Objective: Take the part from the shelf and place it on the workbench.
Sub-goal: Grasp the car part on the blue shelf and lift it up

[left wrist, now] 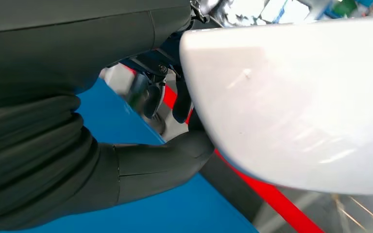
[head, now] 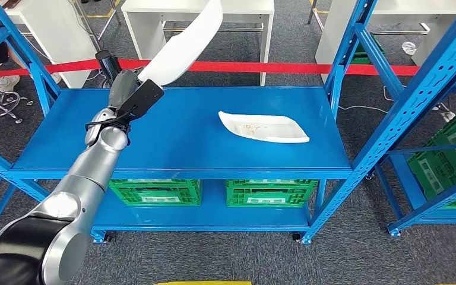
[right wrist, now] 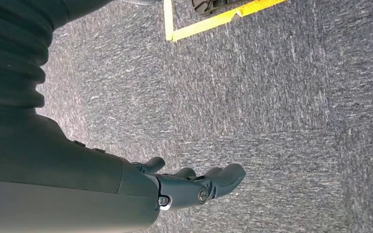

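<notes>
Grey carpet and a red barrier tape (head: 285, 67) frame the blue steel shelving unit (head: 184, 148) whose flat top deck fills the head view. At left, the robot's left hand (head: 132, 98) holds a long, curved white moulded-plastic part (head: 184, 44) raised above the deck, its far end angled up past the tape; in the left wrist view the thumb (left wrist: 175, 160) and dark fingers (left wrist: 182, 104) clamp one narrow end of that part (left wrist: 296, 102). The glossy shell looks light and stiff, yet probably slippery, and gripped at one end it may lever or swing, so a hold nearer the middle, across its rim, would likely be steadier. Further right, a second white boat-shaped plastic part (head: 264, 127) lies flat on the deck, well apart from the hand. Green plastic crates (head: 214, 193) sit on the lower shelf. The right hand (right wrist: 194, 184) hangs over the carpet, fingers loosely apart and holding nothing.
</notes>
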You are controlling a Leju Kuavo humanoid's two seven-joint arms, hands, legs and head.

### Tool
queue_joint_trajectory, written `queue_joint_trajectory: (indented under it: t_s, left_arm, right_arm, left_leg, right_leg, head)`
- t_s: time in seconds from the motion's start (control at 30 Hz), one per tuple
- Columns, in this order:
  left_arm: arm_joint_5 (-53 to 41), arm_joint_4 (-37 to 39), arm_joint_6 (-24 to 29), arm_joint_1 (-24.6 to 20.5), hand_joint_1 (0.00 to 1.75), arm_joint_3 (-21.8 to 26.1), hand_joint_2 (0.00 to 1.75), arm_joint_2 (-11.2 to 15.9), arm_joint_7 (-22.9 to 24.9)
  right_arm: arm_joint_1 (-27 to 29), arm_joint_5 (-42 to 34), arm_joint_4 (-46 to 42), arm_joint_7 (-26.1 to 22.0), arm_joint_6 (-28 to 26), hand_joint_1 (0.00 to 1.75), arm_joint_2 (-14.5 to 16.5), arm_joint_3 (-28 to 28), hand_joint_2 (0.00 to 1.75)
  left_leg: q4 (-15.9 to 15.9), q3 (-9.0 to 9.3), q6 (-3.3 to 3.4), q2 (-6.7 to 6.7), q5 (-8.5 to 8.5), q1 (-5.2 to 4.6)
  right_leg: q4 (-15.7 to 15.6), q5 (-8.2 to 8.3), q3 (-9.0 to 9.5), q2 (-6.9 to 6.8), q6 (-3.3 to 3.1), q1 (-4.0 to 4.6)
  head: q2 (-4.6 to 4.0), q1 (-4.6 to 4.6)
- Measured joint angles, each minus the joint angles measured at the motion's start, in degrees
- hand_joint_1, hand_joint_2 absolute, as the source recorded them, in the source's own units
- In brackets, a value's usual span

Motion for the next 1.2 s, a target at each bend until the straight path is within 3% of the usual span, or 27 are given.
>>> queue_joint_trajectory:
  t_s: [0.23,0.8,1.2]
  left_arm:
    - [10.1,-6.3,-7.4,2.3,1.27,-2.7,1.75,1.0,-0.9]
    - [13.0,-11.2,-9.4,3.9,1.27,-4.6,1.75,3.1,-0.9]
    - [21.2,-14.5,-17.1,6.5,1.27,-4.7,1.75,3.9,-2.0]
  right_arm:
    - [0.0,-0.6,0.0,0.1,-0.3,0.0,0.0,-0.4,1.75]
    - [0.0,-1.0,0.0,0.1,-0.5,0.0,0.0,-0.5,1.75]
    - [0.0,-1.0,0.0,-0.1,-0.5,0.0,0.0,-0.5,1.75]
  left_leg:
    - [0.0,0.0,0.0,0.0,0.0,0.0]
    - [0.0,0.0,0.0,0.0,0.0,0.0]
    - [0.0,0.0,0.0,0.01,0.0,0.0]
  right_leg:
    - [0.0,0.0,0.0,0.0,0.0,0.0]
    - [0.0,0.0,-0.01,0.0,0.0,0.0]
    - [0.0,-0.01,-0.01,0.0,-0.01,0.01]
  head:
    - [0.0,0.0]
    - [0.0,0.0]
    - [0.0,-0.01]
